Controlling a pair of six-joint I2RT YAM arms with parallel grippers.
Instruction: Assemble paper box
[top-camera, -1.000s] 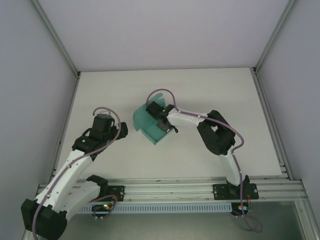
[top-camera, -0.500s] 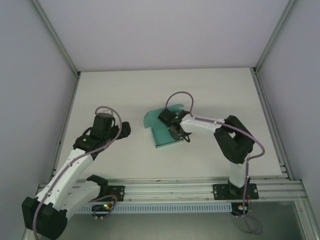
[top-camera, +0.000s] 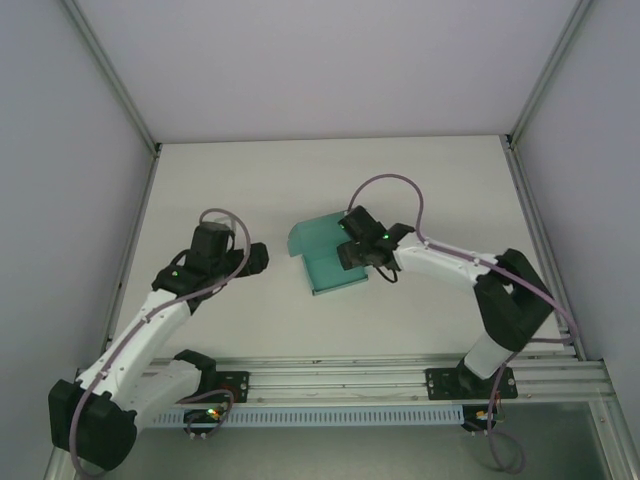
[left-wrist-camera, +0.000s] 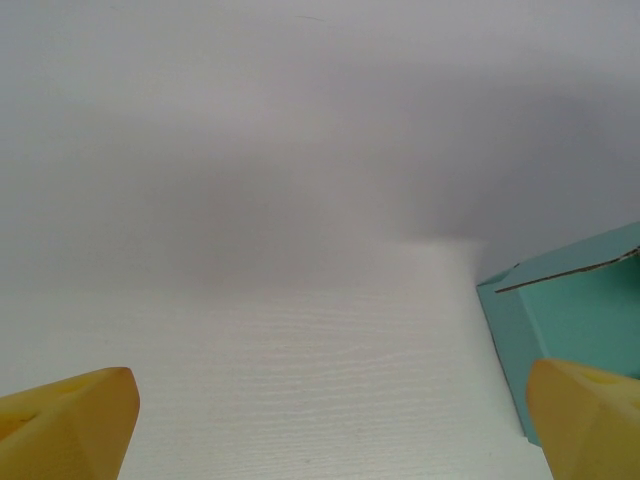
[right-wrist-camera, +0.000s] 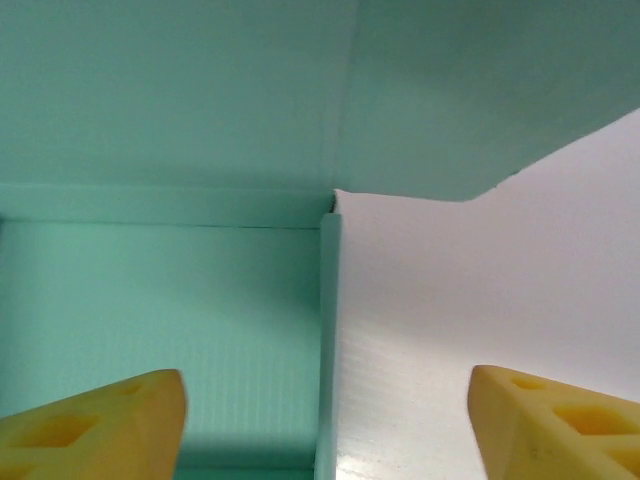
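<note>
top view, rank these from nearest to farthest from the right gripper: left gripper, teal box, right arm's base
1. teal box, directly below it, mid-scene
2. left gripper, off to the box's left
3. right arm's base, at the near edge, right side

White tabletop (top-camera: 250, 170), pale grey walls (top-camera: 330, 60) on three sides, aluminium corner posts (top-camera: 110, 75), slotted rail (top-camera: 340, 375) along near edge

The left arm (top-camera: 150, 320) rises from its base and bends inward. The left gripper (top-camera: 252, 260) points to the right, its yellow fingers (left-wrist-camera: 70, 425) spread wide (one at each lower corner of the wrist view). The right arm (top-camera: 450, 262) stretches leftward, sharply bent at the elbow. The right gripper (top-camera: 356, 258) tilts down with its jaws well apart.
</note>
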